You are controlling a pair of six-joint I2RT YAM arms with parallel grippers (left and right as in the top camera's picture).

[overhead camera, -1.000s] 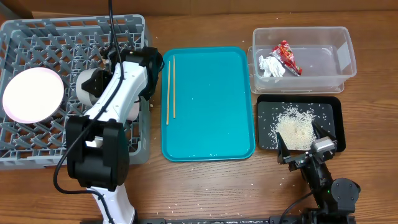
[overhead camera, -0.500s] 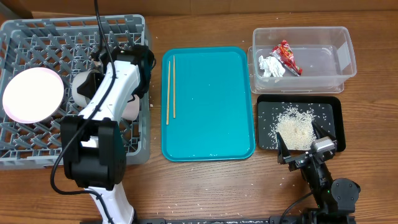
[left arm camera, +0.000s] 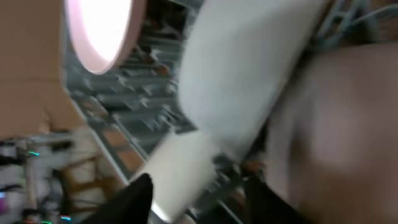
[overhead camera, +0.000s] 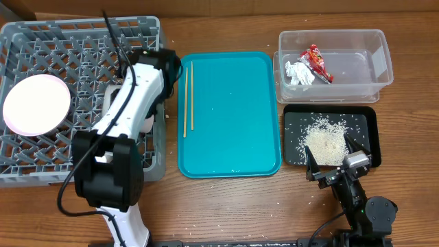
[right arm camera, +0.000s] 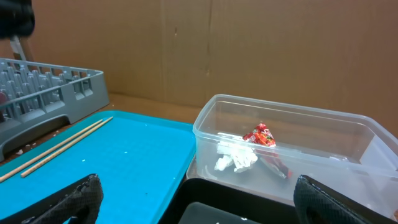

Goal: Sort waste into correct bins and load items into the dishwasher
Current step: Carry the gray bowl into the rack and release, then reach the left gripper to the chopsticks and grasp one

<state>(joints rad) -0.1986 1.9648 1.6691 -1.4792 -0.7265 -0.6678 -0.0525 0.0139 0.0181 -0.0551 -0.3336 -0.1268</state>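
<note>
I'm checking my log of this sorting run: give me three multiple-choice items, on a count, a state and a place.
1. Chopsticks on the teal tray: A one, B two, C four.
2. The right gripper is: A open and empty, B shut and empty, C shut on a chopstick.
3. The red wrapper lies: A on the teal tray, B in the clear tub, C in the right gripper.
Answers: 1 B, two sticks lie side by side; 2 A, its fingers stand apart with nothing between; 3 B, it sits beside the tissue inside the tub.
</note>
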